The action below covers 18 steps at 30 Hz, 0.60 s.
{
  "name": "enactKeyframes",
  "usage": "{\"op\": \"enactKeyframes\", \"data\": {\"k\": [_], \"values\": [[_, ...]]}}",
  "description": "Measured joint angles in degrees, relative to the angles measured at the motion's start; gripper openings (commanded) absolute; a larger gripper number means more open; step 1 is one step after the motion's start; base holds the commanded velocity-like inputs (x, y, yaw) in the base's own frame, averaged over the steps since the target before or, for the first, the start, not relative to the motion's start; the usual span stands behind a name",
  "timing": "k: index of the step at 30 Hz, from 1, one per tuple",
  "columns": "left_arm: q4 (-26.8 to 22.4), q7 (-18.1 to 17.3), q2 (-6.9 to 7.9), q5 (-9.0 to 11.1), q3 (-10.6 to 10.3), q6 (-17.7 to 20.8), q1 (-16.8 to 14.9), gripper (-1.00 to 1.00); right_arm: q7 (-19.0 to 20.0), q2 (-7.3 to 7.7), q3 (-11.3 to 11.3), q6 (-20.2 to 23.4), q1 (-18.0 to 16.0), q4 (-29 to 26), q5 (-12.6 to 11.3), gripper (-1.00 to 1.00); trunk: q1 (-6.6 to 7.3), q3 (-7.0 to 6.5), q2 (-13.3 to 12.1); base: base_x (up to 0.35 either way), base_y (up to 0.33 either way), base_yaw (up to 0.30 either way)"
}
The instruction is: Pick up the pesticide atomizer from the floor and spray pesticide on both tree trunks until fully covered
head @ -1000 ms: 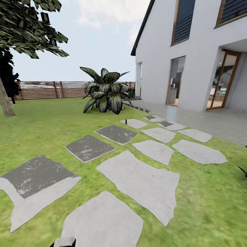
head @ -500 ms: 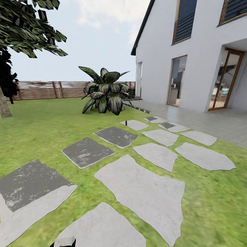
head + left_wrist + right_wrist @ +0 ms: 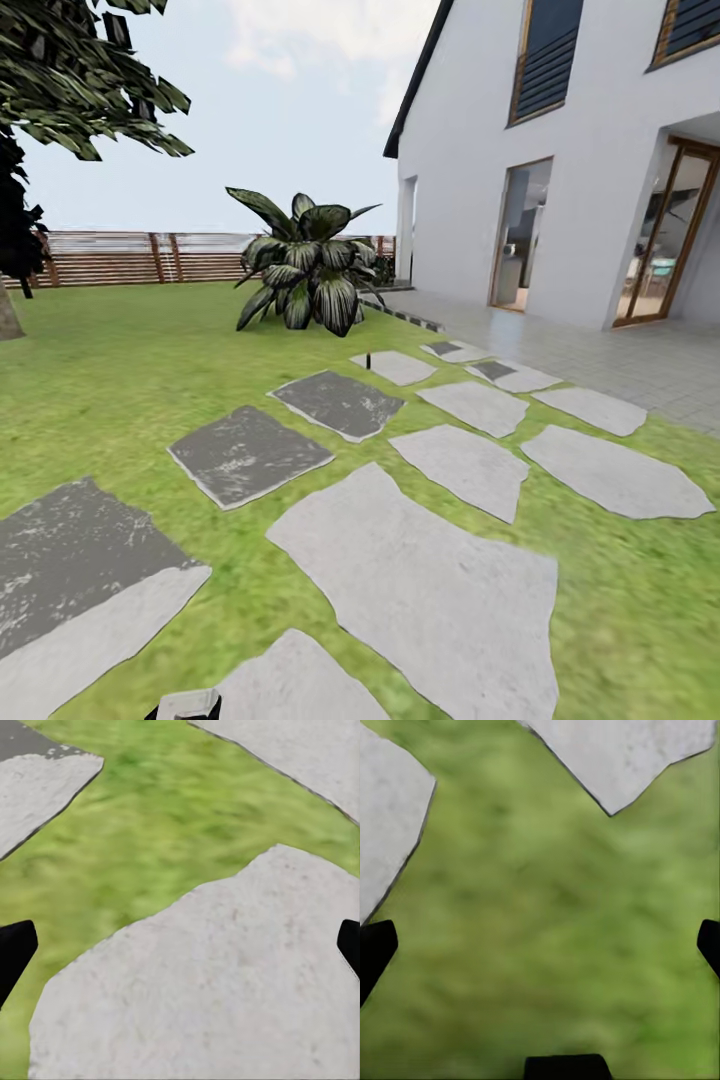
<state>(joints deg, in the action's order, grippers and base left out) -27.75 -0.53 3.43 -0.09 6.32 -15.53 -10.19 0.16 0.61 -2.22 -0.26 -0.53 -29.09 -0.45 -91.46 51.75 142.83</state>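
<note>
Both hands are hanging wide open, the left hand [image 3: 180, 945] over a pale grey stepping stone [image 3: 217, 982], the right hand [image 3: 540, 945] over green lawn [image 3: 547, 930]. A small dark upright object [image 3: 368, 359] is standing far along the path. It may be the atomizer, so approaching slowly looks wise.

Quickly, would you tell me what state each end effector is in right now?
Left end effector: open, empty, over a paving stone.
Right end effector: open, empty, over grass.

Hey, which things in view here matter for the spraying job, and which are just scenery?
Job: lawn; left gripper, open; right gripper, open; tree trunk at the far left, possibly a target.
Scenery: stepping stones; broad-leaved plant; house; fence.
</note>
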Motion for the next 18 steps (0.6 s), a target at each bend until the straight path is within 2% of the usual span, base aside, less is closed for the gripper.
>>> {"op": "enactKeyframes", "data": {"k": [10,15,18], "values": [[0.0,0.0,0.14,0.1,0.3,-0.7,0.1,1.0,0.0,-0.01,0.0,0.0,0.0,-0.4,0.6,1.0,0.01,0.0,0.0,0.329,0.0,0.0],[0.0,0.4,0.24,0.2,0.4,-5.5,0.2,1.0,0.2,0.0,0.1,0.0,0.0,-0.6,0.5,1.0,0.01,0.0,0.0,0.33,0.0,0.0],[0.0,0.4,0.25,0.2,0.4,-7.1,0.4,1.0,0.3,-0.06,0.0,0.0,0.0,-0.5,0.4,1.0,0.01,0.0,0.0,0.33,0.0,0.0]]}}
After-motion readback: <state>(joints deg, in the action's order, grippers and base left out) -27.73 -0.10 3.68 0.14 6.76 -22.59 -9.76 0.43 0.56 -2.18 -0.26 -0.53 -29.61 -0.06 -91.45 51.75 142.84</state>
